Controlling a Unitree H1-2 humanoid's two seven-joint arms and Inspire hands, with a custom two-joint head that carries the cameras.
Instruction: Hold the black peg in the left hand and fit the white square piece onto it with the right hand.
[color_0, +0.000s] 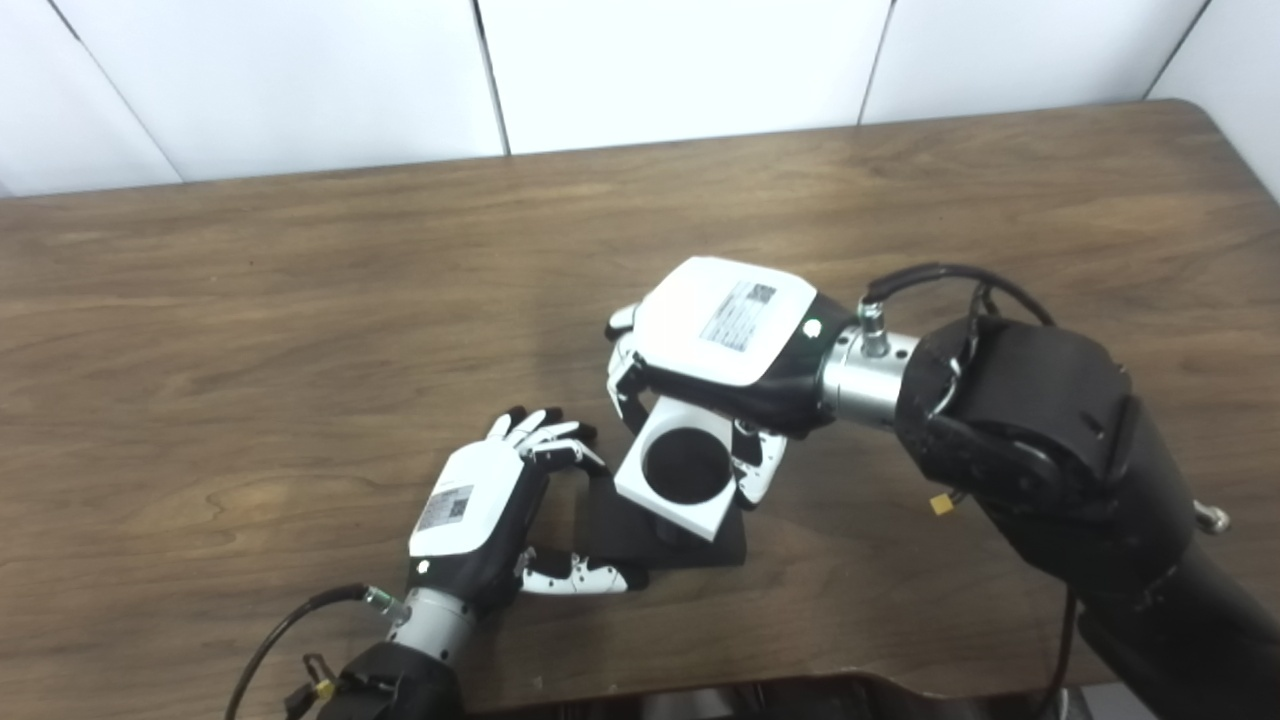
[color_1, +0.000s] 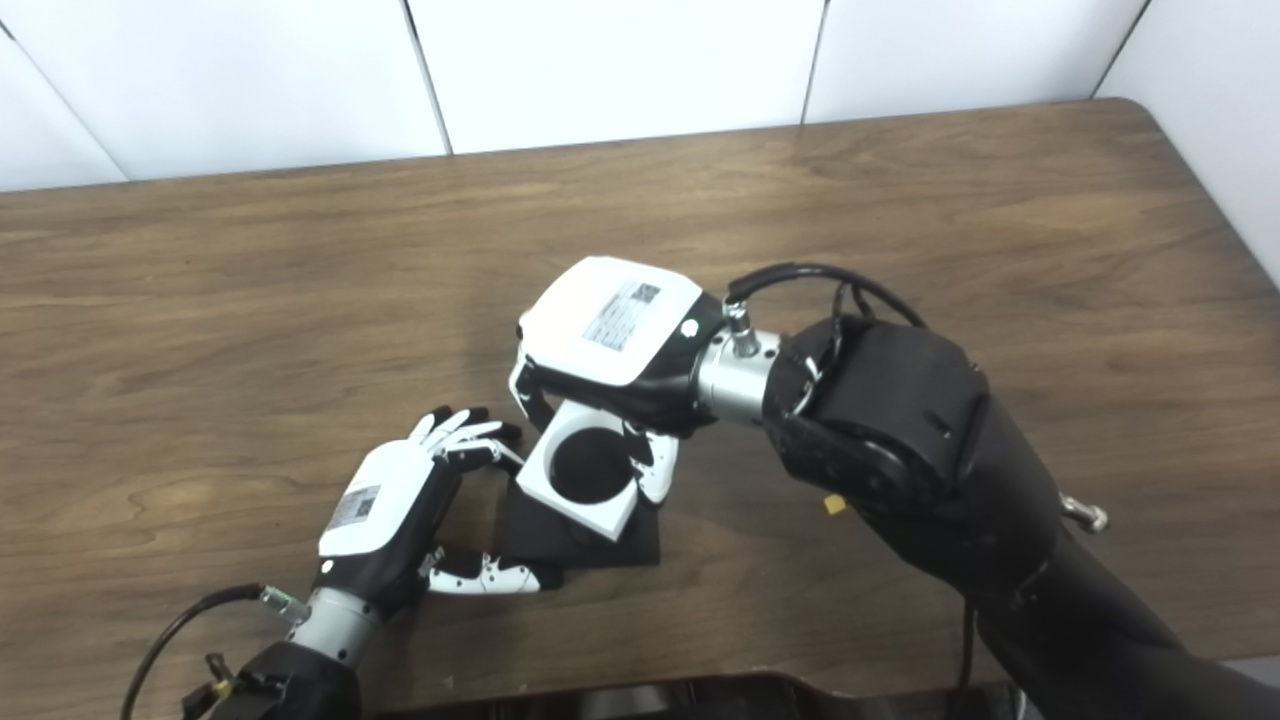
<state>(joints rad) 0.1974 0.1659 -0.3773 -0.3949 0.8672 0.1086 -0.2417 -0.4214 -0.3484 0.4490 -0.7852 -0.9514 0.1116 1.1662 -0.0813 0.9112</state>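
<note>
1. Step in hand: mating. The right hand (color_0: 715, 345) grips the white square piece (color_0: 678, 480) by its edges, over the black peg (color_0: 665, 535) on the table (color_0: 250, 330).
2. The left hand (color_0: 490, 515) brackets the peg's base, fingers and thumb on either side.
3. Seating depth cannot be told. Next move likely requires squaring the tilted piece and pressing down.

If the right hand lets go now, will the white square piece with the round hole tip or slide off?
Probably not: the white square piece sits tilted with the black peg in its hole. Likely rigid and light. Its smooth faces may slip in the right hand.
</note>
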